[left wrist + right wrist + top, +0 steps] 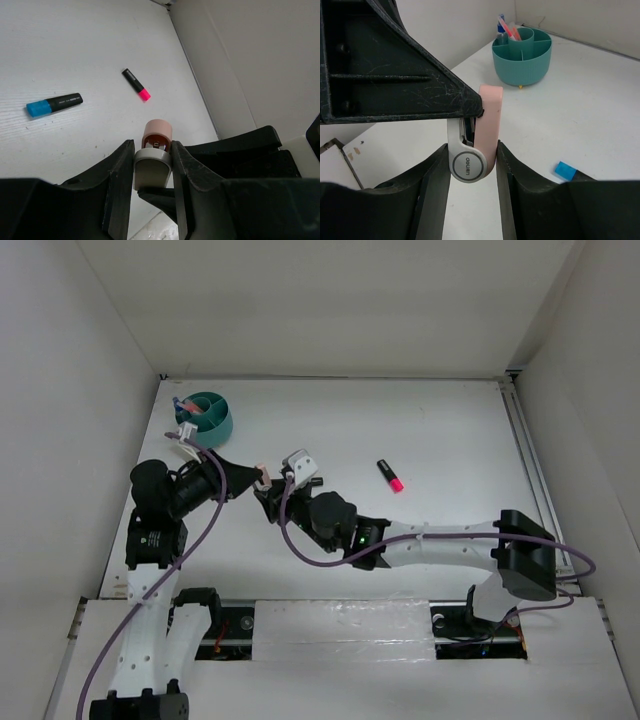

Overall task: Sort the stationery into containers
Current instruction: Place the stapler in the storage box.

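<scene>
Narrowly set, left claw [152, 147] and right claw [472, 149] both clamp the pink-white stapler [489, 115].

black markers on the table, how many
2: black marker with blue end, left in the left wrist view; black marker with pink end, right of it. Others may be hidden.

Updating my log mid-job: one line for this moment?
left claw: gripping stapler | right claw: gripping stapler | pink marker: on table | blue marker: on table

The tub [222, 426] stands far left; a marker [390, 476] lies well right.
</scene>
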Motion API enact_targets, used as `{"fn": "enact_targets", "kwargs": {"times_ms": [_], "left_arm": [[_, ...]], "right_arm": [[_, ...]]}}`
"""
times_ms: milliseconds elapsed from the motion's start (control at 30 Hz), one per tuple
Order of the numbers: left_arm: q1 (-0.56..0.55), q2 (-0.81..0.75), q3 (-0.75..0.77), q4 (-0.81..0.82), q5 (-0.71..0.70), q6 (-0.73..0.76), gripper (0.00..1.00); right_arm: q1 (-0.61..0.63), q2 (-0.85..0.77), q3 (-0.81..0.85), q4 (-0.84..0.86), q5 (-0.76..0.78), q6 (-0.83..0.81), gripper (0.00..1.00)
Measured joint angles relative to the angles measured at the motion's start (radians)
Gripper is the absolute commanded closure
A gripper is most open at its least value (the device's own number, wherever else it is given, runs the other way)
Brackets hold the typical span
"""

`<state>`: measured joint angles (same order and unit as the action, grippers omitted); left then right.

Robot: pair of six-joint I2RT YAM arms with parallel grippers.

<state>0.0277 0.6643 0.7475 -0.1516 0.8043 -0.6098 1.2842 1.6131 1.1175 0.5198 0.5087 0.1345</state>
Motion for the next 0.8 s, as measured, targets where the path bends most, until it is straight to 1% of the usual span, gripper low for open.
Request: {"fn": "enact_targets", "kwargs": {"times_ms": [67, 100, 133, 167, 200, 233, 333, 400, 500, 567, 600, 633, 700, 800], "left_arm": [[0.000, 0.001, 0.000, 0.000, 0.000, 0.003, 1.00], [0.000, 0.001, 0.000, 0.000, 0.000, 0.003, 1.00], [-0.001, 0.001, 0.000, 0.002, 0.002, 0.004, 1.00], [-0.001, 0.001, 0.000, 0.004, 0.003, 0.004, 1.00], [-0.001, 0.000, 0.000, 0.006, 0.003, 0.005, 1.00], [-0.002, 0.000, 0.000, 0.008, 0.002, 0.005, 1.00], [-0.006, 0.003, 0.005, 0.005, -0.026, 0.026, 1.00], [-0.006, 0.018, 0.017, -0.001, -0.048, 0.043, 1.00], [-0.006, 0.047, 0.031, -0.005, -0.076, 0.063, 1.00], [-0.006, 0.069, 0.035, -0.007, -0.098, 0.072, 1.00], [-0.006, 0.076, 0.035, -0.011, -0.113, 0.075, 1.00], [-0.006, 0.079, 0.036, -0.018, -0.130, 0.079, 1.00], [-0.007, 0.086, 0.053, -0.043, -0.187, 0.088, 1.00], [-0.007, 0.115, 0.117, -0.093, -0.325, 0.098, 1.00]], "right_arm": [[-0.001, -0.006, 0.000, -0.014, -0.019, 0.000, 1.00], [-0.002, -0.010, 0.000, -0.021, -0.028, 0.001, 0.97], [-0.003, -0.014, 0.000, -0.027, -0.035, 0.001, 0.87], [-0.005, -0.021, 0.000, -0.038, -0.046, 0.001, 0.60], [-0.006, -0.024, 0.000, -0.042, -0.050, 0.000, 0.60], [-0.008, -0.029, 0.000, -0.045, -0.056, 0.001, 0.44], [-0.007, -0.040, 0.000, -0.046, -0.072, 0.003, 0.35], [-0.006, -0.057, 0.000, -0.043, -0.080, 0.002, 0.32], [-0.006, -0.087, 0.000, -0.040, -0.086, 0.000, 0.29], [-0.006, -0.108, -0.002, -0.039, -0.086, 0.000, 0.24], [-0.006, -0.119, -0.005, -0.039, -0.082, 0.000, 0.20], [-0.006, -0.129, -0.008, -0.039, -0.077, 0.000, 0.20], [-0.006, -0.152, -0.026, -0.042, -0.063, -0.003, 0.19], [-0.006, -0.191, -0.067, -0.046, -0.034, 0.002, 0.18]]}}
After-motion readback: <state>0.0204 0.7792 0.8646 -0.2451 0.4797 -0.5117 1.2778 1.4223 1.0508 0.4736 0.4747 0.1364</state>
